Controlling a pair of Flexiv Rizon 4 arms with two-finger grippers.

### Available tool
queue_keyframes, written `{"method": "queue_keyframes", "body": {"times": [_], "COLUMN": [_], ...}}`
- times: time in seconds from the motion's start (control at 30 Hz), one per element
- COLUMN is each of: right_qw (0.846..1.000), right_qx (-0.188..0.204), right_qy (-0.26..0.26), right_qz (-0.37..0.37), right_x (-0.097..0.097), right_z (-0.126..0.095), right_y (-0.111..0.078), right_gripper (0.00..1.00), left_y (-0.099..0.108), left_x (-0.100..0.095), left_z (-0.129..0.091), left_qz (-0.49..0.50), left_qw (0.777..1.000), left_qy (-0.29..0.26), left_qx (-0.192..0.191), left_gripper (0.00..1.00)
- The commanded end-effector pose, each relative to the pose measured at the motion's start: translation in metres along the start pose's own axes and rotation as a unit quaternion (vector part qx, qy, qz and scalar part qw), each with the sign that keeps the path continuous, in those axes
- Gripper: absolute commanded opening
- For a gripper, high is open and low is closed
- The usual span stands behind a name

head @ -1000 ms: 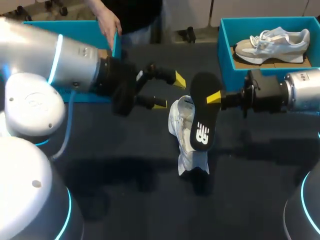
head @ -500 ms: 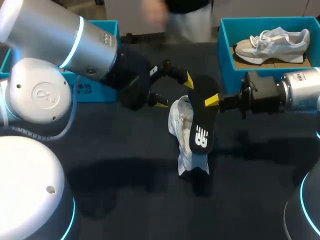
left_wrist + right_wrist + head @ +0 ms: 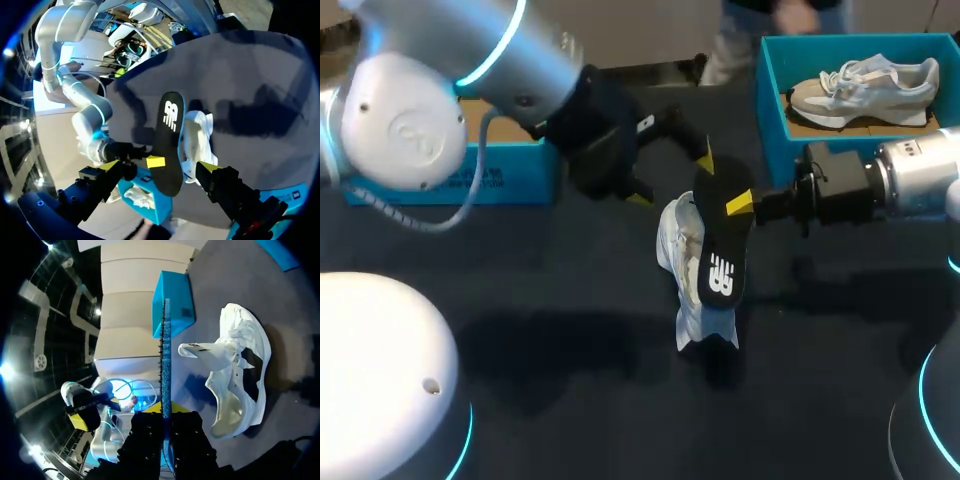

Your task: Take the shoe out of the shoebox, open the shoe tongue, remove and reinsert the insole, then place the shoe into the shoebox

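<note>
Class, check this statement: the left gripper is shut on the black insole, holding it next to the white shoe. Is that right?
No. It is the right gripper that is shut on the black insole, holding it next to the white shoe. The right wrist view shows the insole edge-on between its fingers. The left gripper is open.

Head camera high behind, looking down, wrist fisheyes close, seemingly facing each other, all sharing insole (image 3: pixel 720 250)
</note>
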State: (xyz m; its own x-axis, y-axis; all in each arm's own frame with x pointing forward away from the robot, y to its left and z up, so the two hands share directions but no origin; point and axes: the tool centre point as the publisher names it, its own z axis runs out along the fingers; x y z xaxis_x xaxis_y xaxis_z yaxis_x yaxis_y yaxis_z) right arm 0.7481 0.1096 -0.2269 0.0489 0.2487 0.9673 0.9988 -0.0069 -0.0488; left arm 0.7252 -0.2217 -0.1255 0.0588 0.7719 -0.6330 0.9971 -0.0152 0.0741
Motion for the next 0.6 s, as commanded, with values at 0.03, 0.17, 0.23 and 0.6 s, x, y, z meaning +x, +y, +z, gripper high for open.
{"method": "queue_keyframes", "body": {"times": [0.03,0.17,0.23,0.6], "right_qw": [1.0,1.0,1.0,1.0], "right_qx": [-0.003,-0.005,-0.004,0.008], "right_qy": [-0.002,-0.001,-0.001,-0.014], "right_qz": [-0.001,-0.004,-0.006,-0.004], "right_x": [-0.002,-0.003,-0.004,-0.012], "right_z": [0.003,0.004,0.004,0.006], "right_y": [0.0,0.001,0.001,0.011], "right_gripper": [0.0,0.0,0.0,0.0], "left_y": [0.013,0.018,0.019,0.021], "left_x": [-0.008,-0.01,-0.012,-0.021], "left_z": [0.003,0.002,0.002,0.007], "left_qz": [-0.004,0.003,0.008,0.026], "left_qw": [0.997,0.995,0.994,0.984], "left_qy": [0.081,0.099,0.106,0.174], "left_qx": [0.015,0.016,0.018,0.026], "left_gripper": [1.0,1.0,1.0,1.0]}}
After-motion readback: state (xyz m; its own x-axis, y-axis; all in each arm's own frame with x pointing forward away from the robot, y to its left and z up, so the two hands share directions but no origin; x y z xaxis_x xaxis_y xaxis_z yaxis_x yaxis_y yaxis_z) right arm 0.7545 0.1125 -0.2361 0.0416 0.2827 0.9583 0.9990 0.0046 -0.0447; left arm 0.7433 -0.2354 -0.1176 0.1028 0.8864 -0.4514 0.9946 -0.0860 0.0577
